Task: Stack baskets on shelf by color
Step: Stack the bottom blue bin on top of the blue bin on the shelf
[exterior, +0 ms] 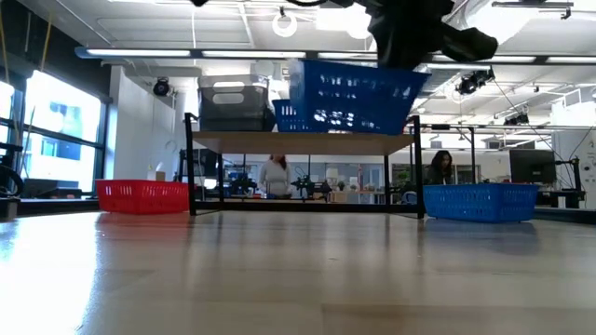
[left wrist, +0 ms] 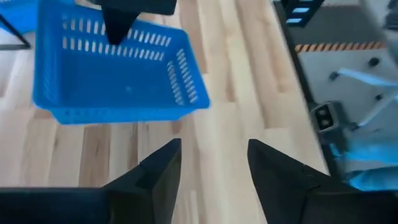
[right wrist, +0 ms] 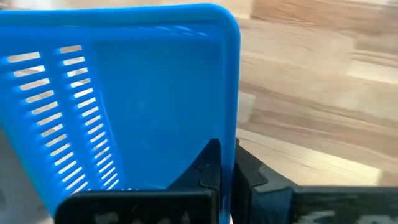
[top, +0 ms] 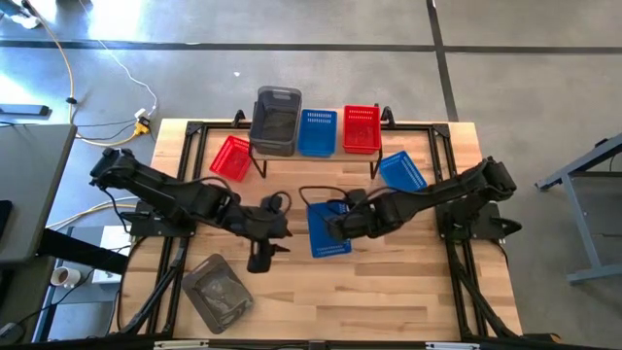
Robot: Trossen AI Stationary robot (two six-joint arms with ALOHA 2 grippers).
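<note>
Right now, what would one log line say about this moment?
right gripper: shut on blue basket, lifted | left gripper: open, empty, beside it | shelf: grey, blue, red baskets

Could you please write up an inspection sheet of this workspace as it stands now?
Surface: light butcher-block tabletop, on a black frame.
Job's things: low wooden shelf on black legs carries smoky grey mesh baskets, a blue basket and a red basket. On the tabletop: a red basket, a blue basket and a grey basket. One blue plastic mesh basket is held in the air.
Clutter: nothing seen.
Grippers: right gripper shut on the held basket's wall; left gripper open, empty, near table centre.
Cables: yellow and white leads on the floor.
Surroundings: people behind the shelf.
</note>
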